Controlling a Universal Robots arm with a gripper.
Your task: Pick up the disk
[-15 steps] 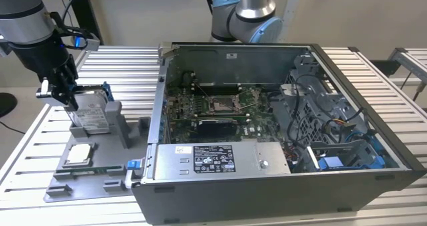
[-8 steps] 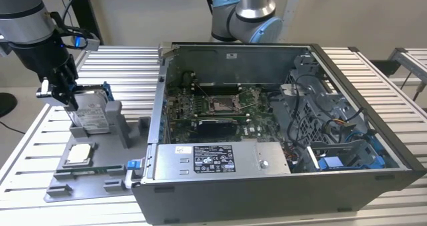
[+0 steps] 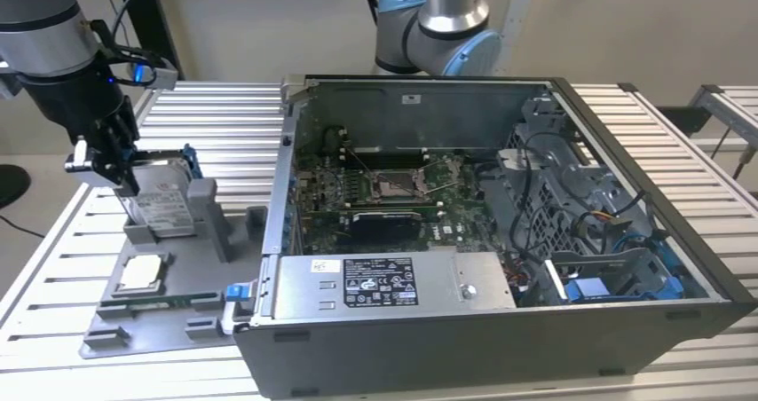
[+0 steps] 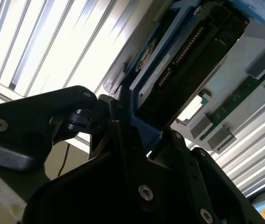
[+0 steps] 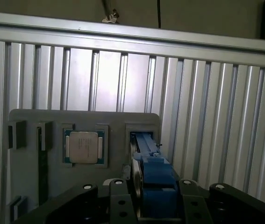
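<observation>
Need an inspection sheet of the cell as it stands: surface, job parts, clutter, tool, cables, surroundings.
Surface: slatted metal table with a grey tray on it.
Job's things: disk standing on edge in the tray, in a blue bracket.
Clutter: CPU and memory stick in the tray; open PC case beside it.
Grippers: tool shut on the disk's upper end.
Cables: bundle inside the case.
Surroundings: second arm behind the case.
</observation>
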